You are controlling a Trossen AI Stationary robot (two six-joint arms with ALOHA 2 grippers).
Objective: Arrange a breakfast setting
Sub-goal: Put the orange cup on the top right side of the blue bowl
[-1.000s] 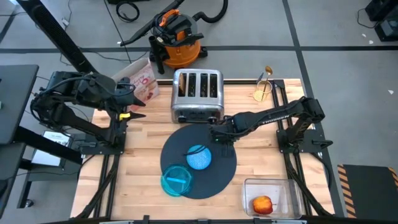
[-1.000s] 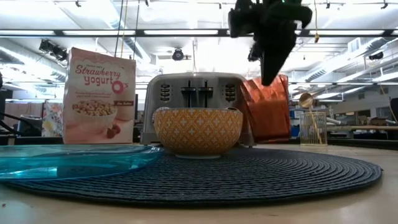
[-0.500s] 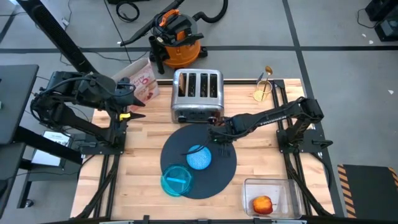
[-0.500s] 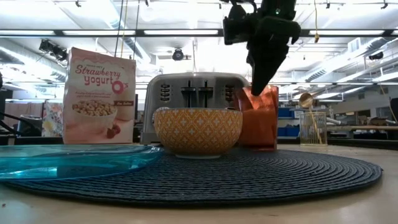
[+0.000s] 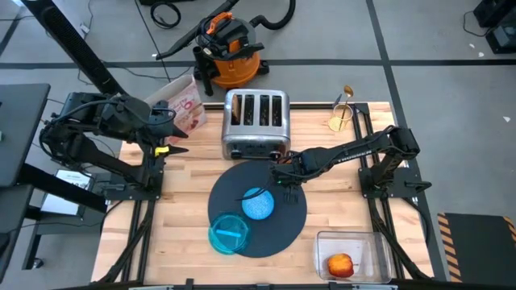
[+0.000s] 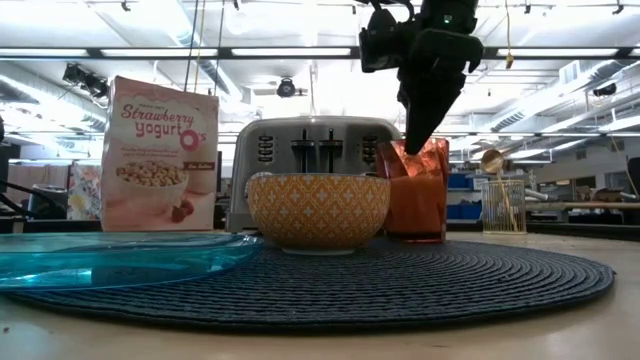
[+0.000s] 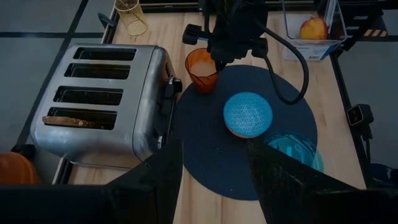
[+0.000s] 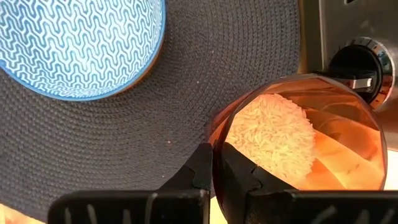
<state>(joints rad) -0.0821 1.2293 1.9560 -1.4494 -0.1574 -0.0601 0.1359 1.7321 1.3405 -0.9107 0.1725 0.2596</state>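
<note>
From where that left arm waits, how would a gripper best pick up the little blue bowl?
By its rim, from straight above: the blue bowl sits upright on the mat, too wide to span, so one finger inside the wall and one outside.

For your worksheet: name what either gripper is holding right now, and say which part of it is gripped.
The right gripper holds the copper cup by its rim. The left gripper holds nothing.

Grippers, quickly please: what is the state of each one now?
Left gripper: open, holding nothing, beside the toaster.
Right gripper: shut on the cup rim, over the mat.
</note>
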